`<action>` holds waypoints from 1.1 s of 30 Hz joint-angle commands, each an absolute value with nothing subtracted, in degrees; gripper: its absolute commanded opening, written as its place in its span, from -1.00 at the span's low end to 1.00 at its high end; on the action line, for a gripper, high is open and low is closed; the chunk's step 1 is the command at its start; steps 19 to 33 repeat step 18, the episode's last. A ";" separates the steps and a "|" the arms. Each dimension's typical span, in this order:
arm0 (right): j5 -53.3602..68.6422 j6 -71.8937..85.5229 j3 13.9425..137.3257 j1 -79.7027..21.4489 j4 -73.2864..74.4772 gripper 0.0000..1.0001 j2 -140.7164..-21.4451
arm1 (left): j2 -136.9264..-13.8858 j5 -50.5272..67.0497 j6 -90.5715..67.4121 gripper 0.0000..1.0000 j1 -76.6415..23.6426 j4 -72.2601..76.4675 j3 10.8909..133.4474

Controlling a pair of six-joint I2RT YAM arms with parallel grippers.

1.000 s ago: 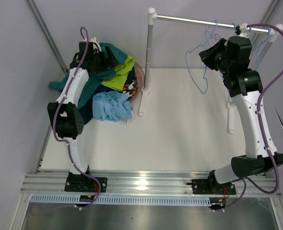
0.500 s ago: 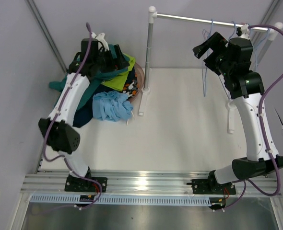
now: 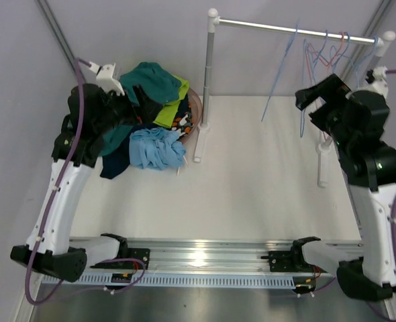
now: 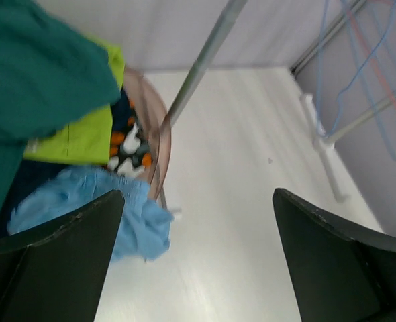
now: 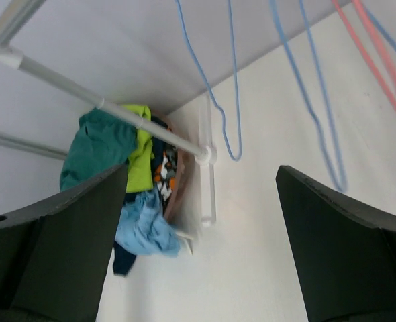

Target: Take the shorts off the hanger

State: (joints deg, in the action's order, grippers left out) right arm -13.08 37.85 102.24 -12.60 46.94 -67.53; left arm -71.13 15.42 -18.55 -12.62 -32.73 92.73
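The shorts lie in a heap at the back left: teal [image 3: 154,79] on top, then lime green [image 3: 171,111], a blotch-patterned pair [image 3: 183,122], light blue [image 3: 156,149] and navy [image 3: 117,161]. Bare blue wire hangers [image 3: 282,74] and a pink one [image 3: 332,57] hang from the rail [image 3: 265,27]. My left gripper [image 3: 121,117] stands open high in front of the heap, holding nothing; in its wrist view [image 4: 198,194] the light blue pair [image 4: 70,208] is beside the left finger. My right gripper [image 3: 312,111] is open and empty below the hangers [image 5: 233,127], its wrist view [image 5: 201,171] looking across the table.
A brownish translucent basket [image 3: 196,107] holds part of the heap, right beside the rack's left post [image 3: 207,87]. The rack's right post [image 3: 322,161] stands close to my right arm. White walls close in left and back.
My right gripper opened, let go of a blue hanger and drew back toward the near side; the hanger swings on the rail. My left arm pulled up and left off the heap.
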 commanded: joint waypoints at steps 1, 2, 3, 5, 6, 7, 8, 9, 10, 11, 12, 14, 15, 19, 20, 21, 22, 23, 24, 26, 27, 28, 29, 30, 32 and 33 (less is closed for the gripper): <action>-9.62 35.08 94.16 -13.09 42.69 0.99 -53.29 | -60.50 10.74 -15.47 0.98 -13.18 -30.86 82.29; -6.10 34.29 87.95 -13.10 39.67 0.99 -50.30 | -55.16 9.59 -15.73 0.98 -13.18 -30.15 76.26; -0.06 33.67 85.45 -13.18 36.77 0.99 -47.58 | -52.76 9.41 -15.82 0.98 -13.18 -29.45 74.72; 4.90 33.49 82.28 -13.18 33.67 0.99 -42.38 | -48.02 10.02 -17.13 0.99 -13.18 -29.44 71.90; 8.92 32.79 81.92 -13.10 33.49 0.99 -41.41 | -46.86 11.24 -17.49 0.98 -13.18 -29.79 70.50; 9.83 32.26 81.74 -13.10 34.27 0.99 -39.92 | -45.63 11.95 -18.19 0.98 -13.18 -30.23 70.14; 10.71 31.73 81.74 -13.10 34.71 0.99 -39.38 | -44.48 12.30 -18.19 0.98 -13.18 -30.50 69.53; 12.46 31.21 81.74 -13.10 35.24 0.99 -38.94 | -42.12 11.78 -18.45 0.98 -13.27 -30.76 68.04; 12.83 30.85 81.74 -13.18 36.20 0.99 -38.33 | -40.79 11.34 -18.72 0.98 -13.27 -30.76 67.24; 12.83 30.68 81.65 -13.10 36.56 0.99 -37.28 | -39.65 11.08 -18.81 0.98 -13.27 -29.89 66.45; 12.75 30.41 80.87 -13.10 36.65 0.99 -36.57 | -38.07 10.90 -18.63 0.98 -13.27 -29.80 65.40; 11.70 30.41 79.98 -13.01 36.56 0.99 -34.90 | -37.36 9.06 -18.11 0.98 -13.27 -30.49 64.78; 11.60 30.32 78.94 -13.09 36.04 0.99 -34.54 | -37.09 8.79 -17.84 0.98 -13.27 -30.58 64.78; 12.57 29.36 77.79 -13.10 34.81 0.99 -34.28 | -36.92 6.42 -16.96 0.98 -13.36 -31.29 65.22; 12.57 29.36 77.79 -13.10 34.81 0.99 -34.28 | -36.92 6.42 -16.96 0.98 -13.36 -31.29 65.22; 12.57 29.36 77.79 -13.10 34.81 0.99 -34.28 | -36.92 6.42 -16.96 0.98 -13.36 -31.29 65.22; 12.57 29.36 77.79 -13.10 34.81 0.99 -34.28 | -36.92 6.42 -16.96 0.98 -13.36 -31.29 65.22; 12.57 29.36 77.79 -13.10 34.81 0.99 -34.28 | -36.92 6.42 -16.96 0.98 -13.36 -31.29 65.22; 12.57 29.36 77.79 -13.10 34.81 0.99 -34.28 | -36.92 6.42 -16.96 0.98 -13.36 -31.29 65.22; 12.57 29.36 77.79 -13.10 34.81 0.99 -34.28 | -36.92 6.42 -16.96 0.98 -13.36 -31.29 65.22; 12.57 29.36 77.79 -13.10 34.81 0.99 -34.28 | -36.92 6.42 -16.96 0.98 -13.36 -31.29 65.22; 12.57 29.36 77.79 -13.10 34.81 0.99 -34.28 | -36.92 6.42 -16.96 0.98 -13.36 -31.29 65.22; 12.57 29.36 77.79 -13.10 34.81 0.99 -34.28 | -36.92 6.42 -16.96 0.98 -13.36 -31.29 65.22; 12.57 29.36 77.79 -13.10 34.81 0.99 -34.28 | -36.92 6.42 -16.96 0.98 -13.36 -31.29 65.22; 12.57 29.36 77.79 -13.10 34.81 0.99 -34.28 | -36.92 6.42 -16.96 0.98 -13.36 -31.29 65.22; 12.57 29.36 77.79 -13.10 34.81 0.99 -34.28 | -36.92 6.42 -16.96 0.98 -13.36 -31.29 65.22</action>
